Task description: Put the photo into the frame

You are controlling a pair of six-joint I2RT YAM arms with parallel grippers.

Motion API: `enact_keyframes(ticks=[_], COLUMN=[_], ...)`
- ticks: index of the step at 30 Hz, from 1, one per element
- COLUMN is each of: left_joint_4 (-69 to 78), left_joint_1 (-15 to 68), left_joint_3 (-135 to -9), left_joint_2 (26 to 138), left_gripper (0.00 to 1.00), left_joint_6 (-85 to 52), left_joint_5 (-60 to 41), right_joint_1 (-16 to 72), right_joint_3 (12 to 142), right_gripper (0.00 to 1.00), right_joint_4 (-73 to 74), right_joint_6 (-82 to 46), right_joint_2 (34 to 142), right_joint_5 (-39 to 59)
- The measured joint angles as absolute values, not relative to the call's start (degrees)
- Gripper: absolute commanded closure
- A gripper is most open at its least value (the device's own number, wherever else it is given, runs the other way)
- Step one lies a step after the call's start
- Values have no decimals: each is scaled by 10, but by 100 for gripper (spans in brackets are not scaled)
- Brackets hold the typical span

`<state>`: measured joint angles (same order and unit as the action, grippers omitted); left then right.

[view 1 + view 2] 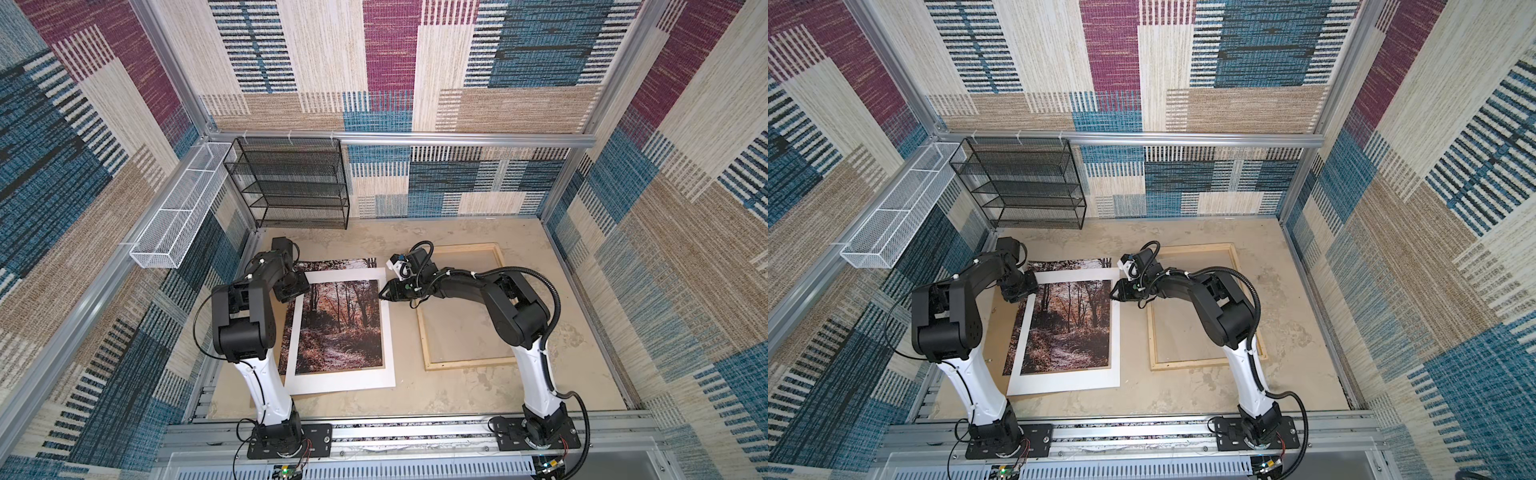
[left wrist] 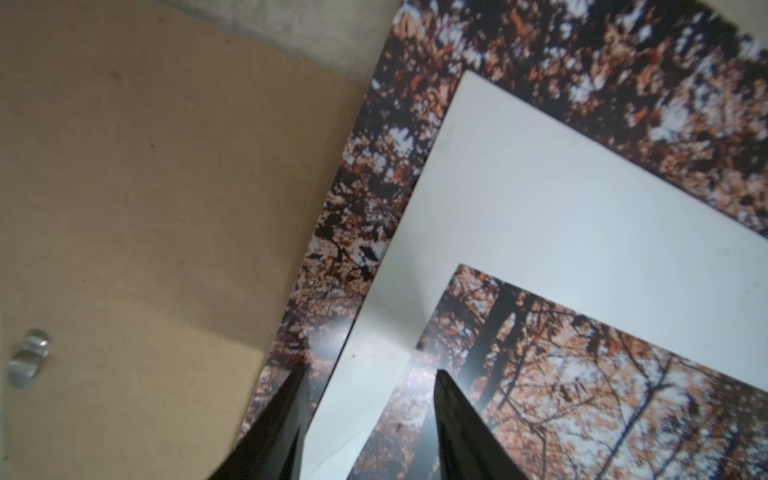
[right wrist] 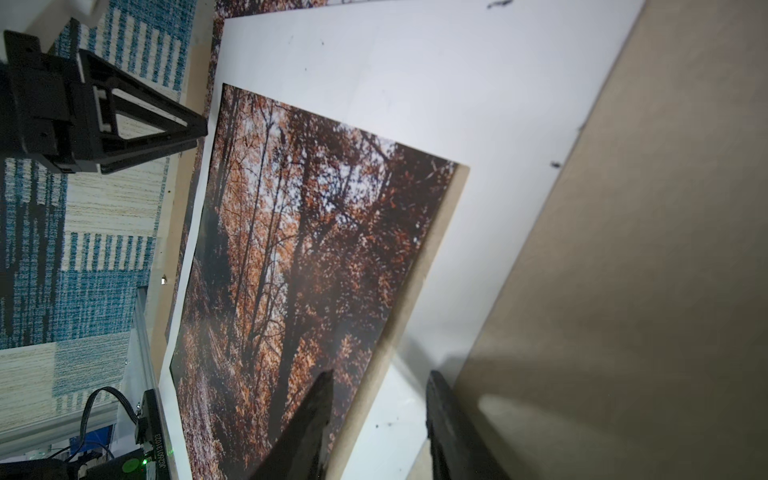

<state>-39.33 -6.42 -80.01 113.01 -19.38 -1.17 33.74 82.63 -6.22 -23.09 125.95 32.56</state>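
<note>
I judged the photo [image 1: 338, 320], lying under the white mat [image 1: 386, 332] beside the frame [image 1: 465, 365], thin and floppy, best pinched at its exposed far edge, with left gripper [image 2: 370, 370] and right gripper [image 3: 380, 374] both agape, empty.

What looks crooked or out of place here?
The white mat lies crooked on the photo, so the print pokes out past its far and left edges. The frame beside them holds no picture yet.

The photo [image 1: 338, 324] shows red-brown trees and leaves. The mat [image 1: 340, 377] is white. The frame [image 1: 469, 363] is pale wood. The counter [image 1: 457, 399] is sandy. The walls [image 1: 540, 104] have blue, purple and cream stripes.
</note>
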Motion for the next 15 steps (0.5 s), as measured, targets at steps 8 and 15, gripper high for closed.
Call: enact_keyframes(ticks=[8,15], left_joint_4=[-411,-403], left_joint_1=[-65,-65], left_joint_3=[-825,-817], left_joint_2=[1154,1145], left_gripper=[49,51], left_joint_6=[-176,-166], left_joint_5=[-20,-62], right_joint_1=[338,338], right_joint_3=[844,848], right_gripper=[60,60], right_joint_4=[-57,-58], right_joint_6=[-231,-227], right_joint_2=[1273,1274], right_joint_5=[317,307])
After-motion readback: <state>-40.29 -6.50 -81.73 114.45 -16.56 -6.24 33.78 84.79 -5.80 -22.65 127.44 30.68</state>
